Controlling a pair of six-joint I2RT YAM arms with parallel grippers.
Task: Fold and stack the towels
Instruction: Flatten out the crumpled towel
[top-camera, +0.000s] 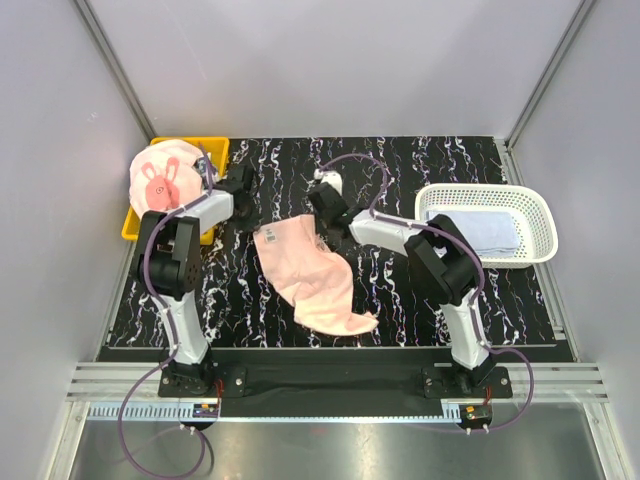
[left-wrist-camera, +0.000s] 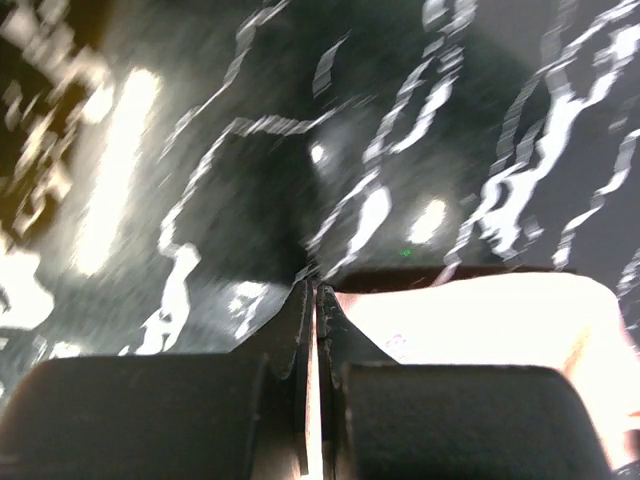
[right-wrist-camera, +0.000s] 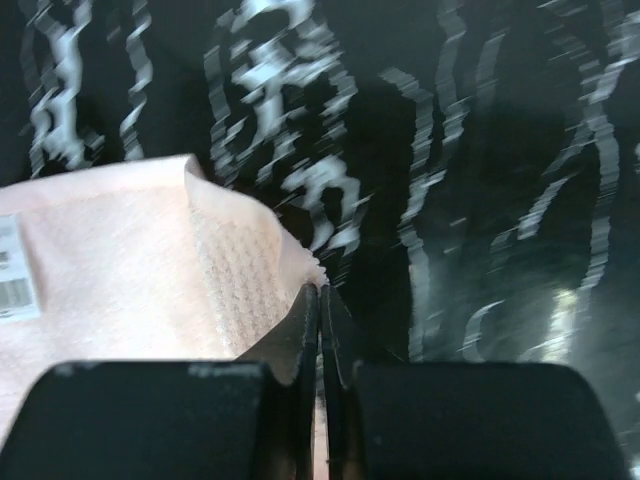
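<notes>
**Position.** The pink towel (top-camera: 320, 280) lies mid-table, with its far edge lifted and its near part trailing toward the near edge of the table (top-camera: 430, 160).

**Grip state.**
- The left gripper (top-camera: 258, 228) is clamped on the towel's far-left corner. In the left wrist view, a thin pale strip of cloth is pinched between the closed jaws.
- The right gripper (top-camera: 322, 230) is clamped on the far-right corner, where the waffle-textured hem is nipped at the fingertips. A sewn label (right-wrist-camera: 15, 270) is visible near the left gripper's hold.

**Handling.** The cloth is judged to be light, soft and limp.
- Sagging between the two holds is to be expected, and no stiffness can be relied upon.
- Holds are best taken at the corners with the hem included, since a pinch on a single thin layer may slip out.

**Clearances.**
- Open room is available toward the near edge and between the arms.
- The yellow bin (top-camera: 218, 150) at the far-left corner is heaped with a rabbit-print towel (top-camera: 165, 175) and stands close to the left gripper.
- The white mesh basket (top-camera: 480, 190) at the right edge holds a folded pale towel (top-camera: 495, 235) and stands near the right arm.
- Wide sweeps toward either container should be avoided.
</notes>
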